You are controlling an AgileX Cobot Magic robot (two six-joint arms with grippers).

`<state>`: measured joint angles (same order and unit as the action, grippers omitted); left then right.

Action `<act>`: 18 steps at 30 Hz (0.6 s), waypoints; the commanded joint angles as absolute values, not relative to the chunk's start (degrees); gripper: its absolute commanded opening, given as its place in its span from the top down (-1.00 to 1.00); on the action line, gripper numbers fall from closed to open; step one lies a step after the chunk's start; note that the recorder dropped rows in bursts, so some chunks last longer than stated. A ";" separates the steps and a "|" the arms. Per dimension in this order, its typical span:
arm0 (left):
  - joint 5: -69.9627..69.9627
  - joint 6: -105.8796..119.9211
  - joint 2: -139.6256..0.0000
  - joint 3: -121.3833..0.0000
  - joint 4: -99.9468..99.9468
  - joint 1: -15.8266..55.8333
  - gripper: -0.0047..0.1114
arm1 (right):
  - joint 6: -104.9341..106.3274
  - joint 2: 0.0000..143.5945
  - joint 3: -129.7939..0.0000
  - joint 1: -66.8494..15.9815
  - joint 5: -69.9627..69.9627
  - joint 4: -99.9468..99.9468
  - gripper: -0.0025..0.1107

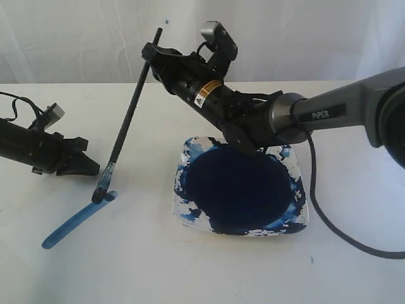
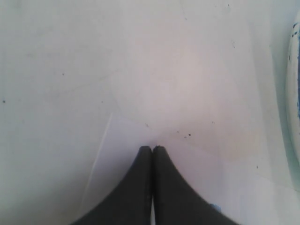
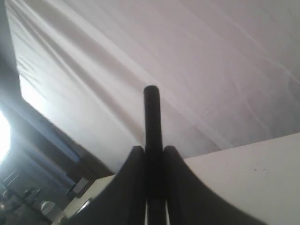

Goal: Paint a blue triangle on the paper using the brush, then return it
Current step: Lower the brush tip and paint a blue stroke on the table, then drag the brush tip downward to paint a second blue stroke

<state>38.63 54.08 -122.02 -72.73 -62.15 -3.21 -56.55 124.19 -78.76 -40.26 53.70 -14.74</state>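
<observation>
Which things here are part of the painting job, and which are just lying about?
Part of the job: brush, right gripper holding it, blue stroke, paper, paint dish.
Just there: left gripper, shut, holding nothing; black cable.

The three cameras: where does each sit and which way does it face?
Exterior view: off the arms, looking down at the table; left arm, right arm show.
Left wrist view: on the left arm, facing down at the paper; shut left gripper shows.
Right wrist view: on the right arm, facing up at white cloth; right gripper holds the brush.
Shared: the brush, exterior and right wrist.
</observation>
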 commanded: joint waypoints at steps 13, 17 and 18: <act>38.58 54.17 -122.34 -72.65 -61.63 -3.25 0.92 | -74.83 120.77 -78.74 -39.93 61.64 -34.65 0.96; 38.58 54.17 -122.34 -72.65 -61.63 -3.25 0.92 | -77.22 120.77 -78.74 -39.93 61.67 -39.53 0.96; 38.58 54.17 -122.34 -72.65 -61.63 -3.25 0.92 | -77.89 120.77 -78.74 -39.93 61.44 -40.69 0.96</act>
